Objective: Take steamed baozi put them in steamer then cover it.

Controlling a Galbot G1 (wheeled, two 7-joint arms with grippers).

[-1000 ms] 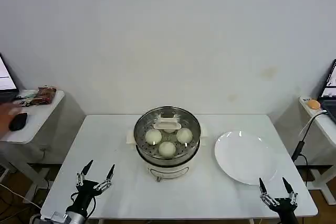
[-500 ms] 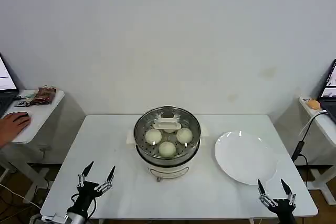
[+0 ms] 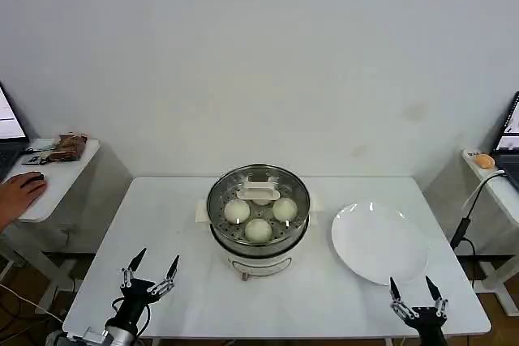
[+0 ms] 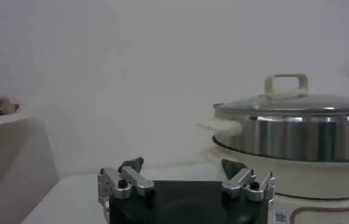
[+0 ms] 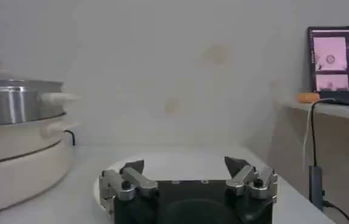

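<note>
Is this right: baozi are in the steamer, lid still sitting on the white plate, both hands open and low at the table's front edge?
One error: the lid is on the steamer, over the baozi, as the head view shows. The white plate is bare. Left hand and right hand are open at the front edge.

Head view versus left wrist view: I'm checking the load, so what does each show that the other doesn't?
Head view alone: three steamed baozi seen through the cover, a fourth partly hidden under its handle, the empty white plate, and the open right gripper at the table's near edge. Left wrist view alone: the steamer side-on. Both: the covered steamer and the open left gripper.
</note>
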